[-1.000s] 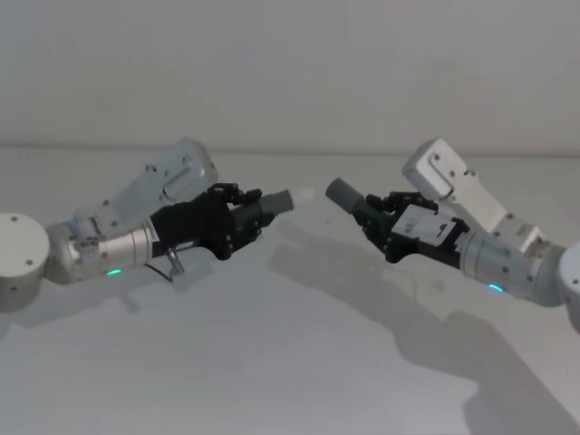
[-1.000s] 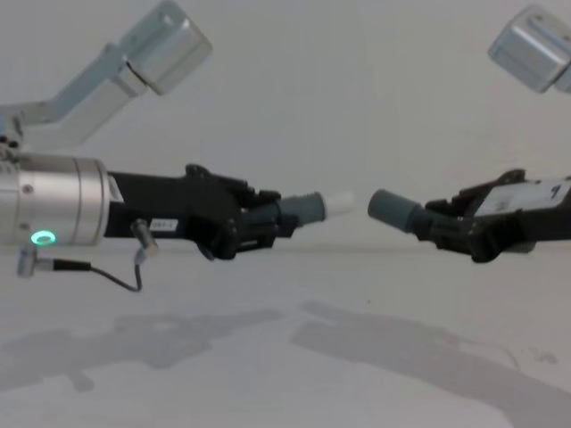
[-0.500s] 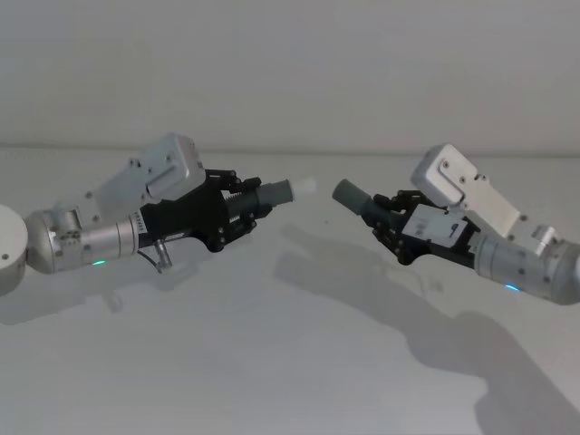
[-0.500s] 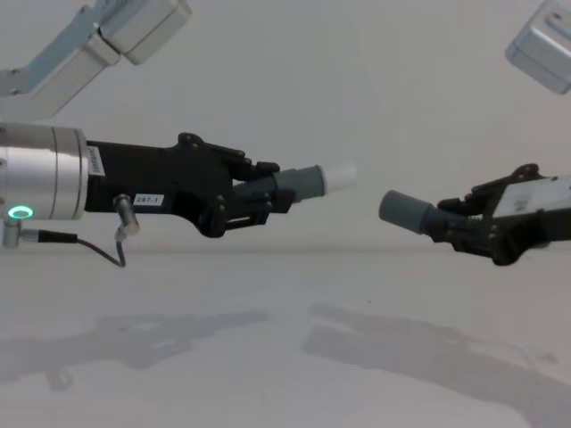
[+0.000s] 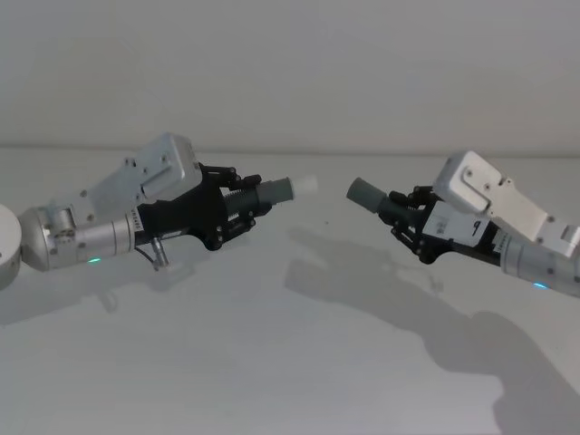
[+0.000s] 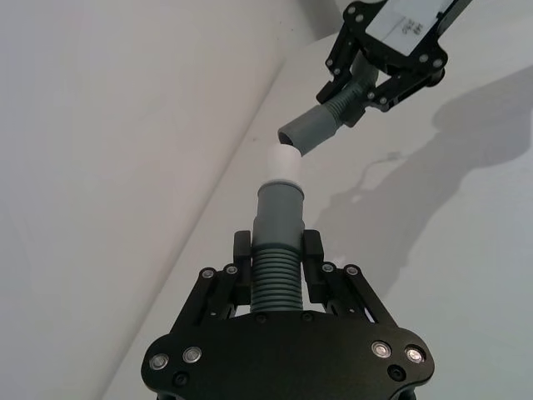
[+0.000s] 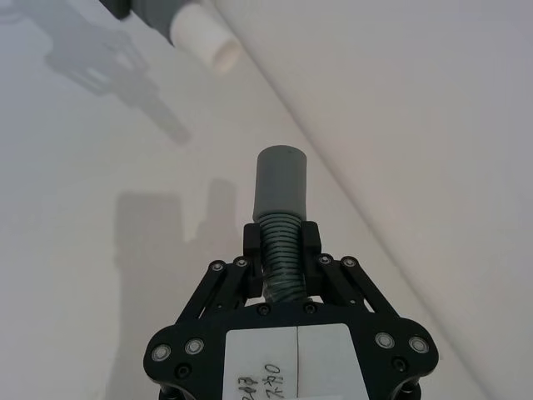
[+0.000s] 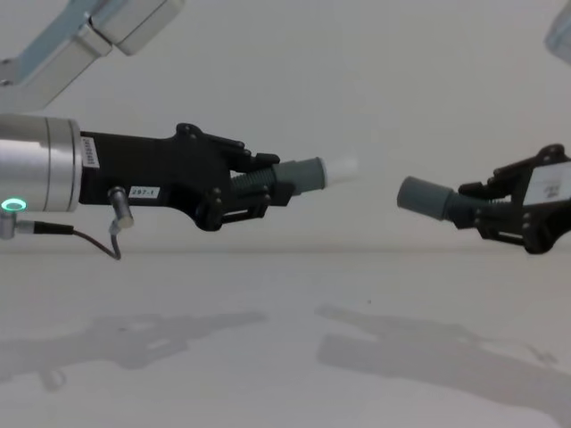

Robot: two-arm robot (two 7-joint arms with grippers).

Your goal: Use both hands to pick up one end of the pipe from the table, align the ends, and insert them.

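In the head view, the left gripper (image 5: 237, 201) is clamped on the ribbed part of the left hose piece (image 5: 249, 198). Its narrow cuff (image 5: 276, 191) and whitish tip (image 5: 306, 184) jut out past the fingertips toward the other hand. The right gripper (image 5: 405, 217) pinches the right hose piece (image 5: 395, 210) the same way, and its wide socket (image 5: 367, 194) sticks out ahead of the fingers. Both pieces are held above the table (image 5: 272, 362), and the two ends face each other with a clear gap between them. In the left wrist view, the left gripper's fingers (image 6: 241, 250) press the corrugated hose from both sides, with the narrow cuff (image 6: 279, 212) straight ahead of them. Beyond the whitish tip (image 6: 285, 160) hangs the open mouth of the wide socket (image 6: 312, 129), angled to one side rather than in line. In the right wrist view, the right gripper (image 7: 281, 242) squeezes the ribs just behind the wide socket (image 7: 281, 183), and the whitish tip (image 7: 204, 37) lies well ahead and off to one side. In the chest view, the left gripper (image 8: 245, 187) holds its cuff (image 8: 299, 172) slightly higher than the wide socket (image 8: 426, 196) in the right gripper (image 8: 495, 209). A green ring light (image 8: 11, 205) glows on the left wrist.
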